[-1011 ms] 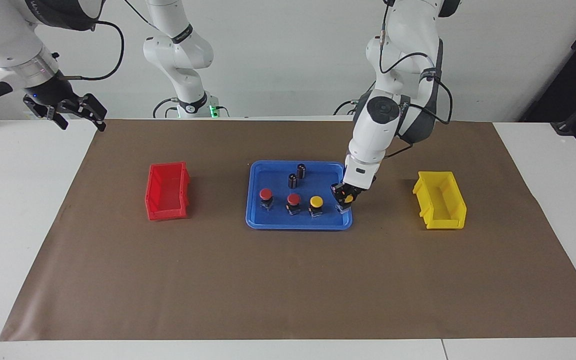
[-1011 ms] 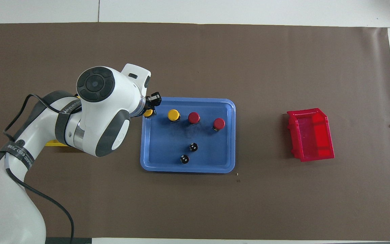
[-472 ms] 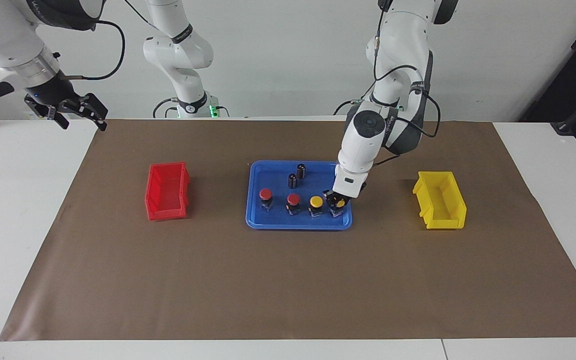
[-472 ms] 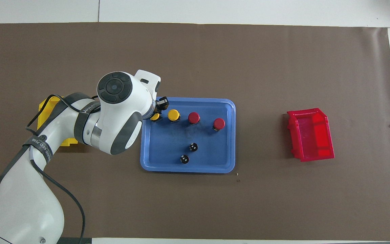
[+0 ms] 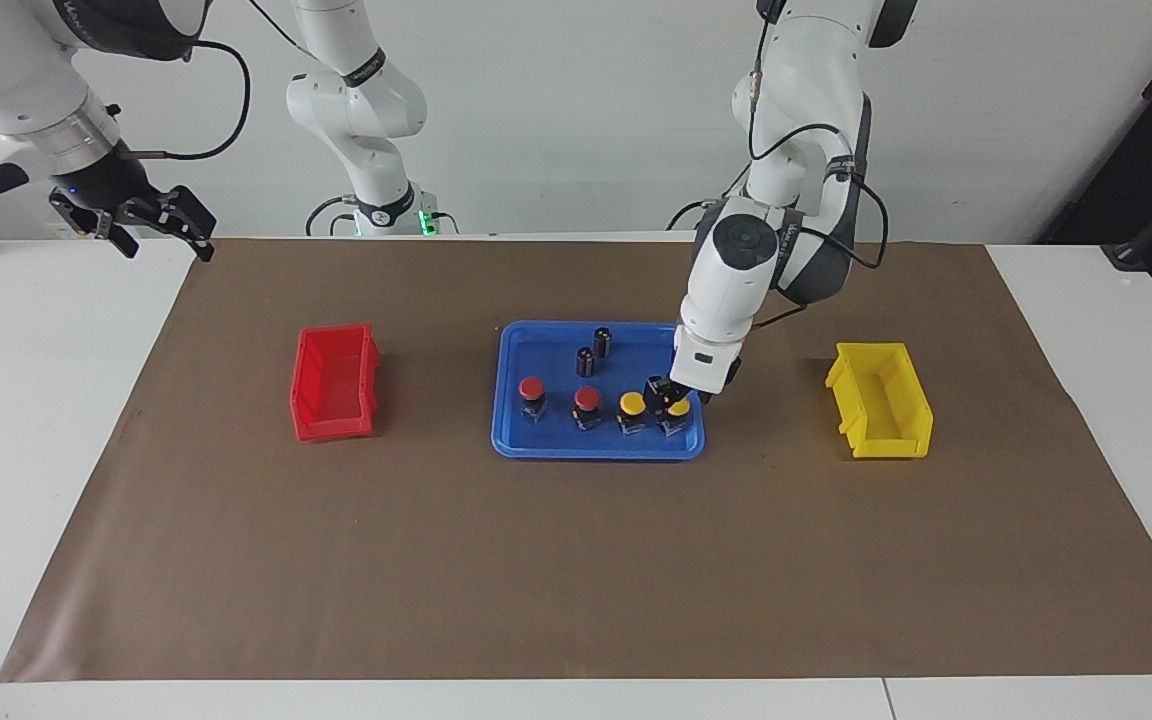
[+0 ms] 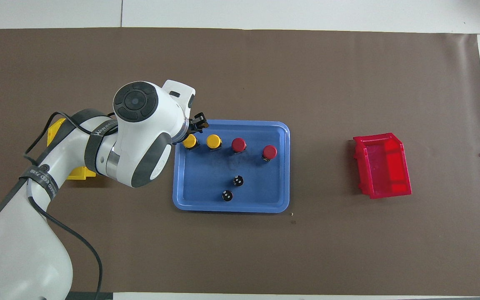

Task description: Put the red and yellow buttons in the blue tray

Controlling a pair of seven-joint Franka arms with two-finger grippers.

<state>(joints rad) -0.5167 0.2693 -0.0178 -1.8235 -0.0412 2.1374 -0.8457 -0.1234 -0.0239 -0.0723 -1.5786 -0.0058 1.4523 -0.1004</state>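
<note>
The blue tray (image 5: 540, 350) (image 6: 206, 189) lies mid-table. A row of capped buttons stands in it along the edge farther from the robots: red button (image 5: 532, 388) (image 6: 269, 151), red button (image 5: 587, 399) (image 6: 238, 144), yellow button (image 5: 632, 404) (image 6: 213, 141) and yellow button (image 5: 679, 408) (image 6: 189, 141). That last one stands free at the tray's end toward the left arm. My left gripper (image 5: 668, 391) (image 6: 197, 126) hovers just over it, open, its fingers off the cap. My right gripper (image 5: 161, 238) waits open and empty above the right arm's end of the table.
Two dark cylinders (image 5: 602, 342) (image 5: 585, 361) stand in the tray nearer the robots. A red bin (image 5: 334, 383) (image 6: 383, 164) sits toward the right arm's end. A yellow bin (image 5: 881, 400) sits toward the left arm's end, mostly under the left arm in the overhead view.
My left gripper carried the yellow button in over the tray's end, set it down beside the other yellow button, and let go. The right arm has not moved.
</note>
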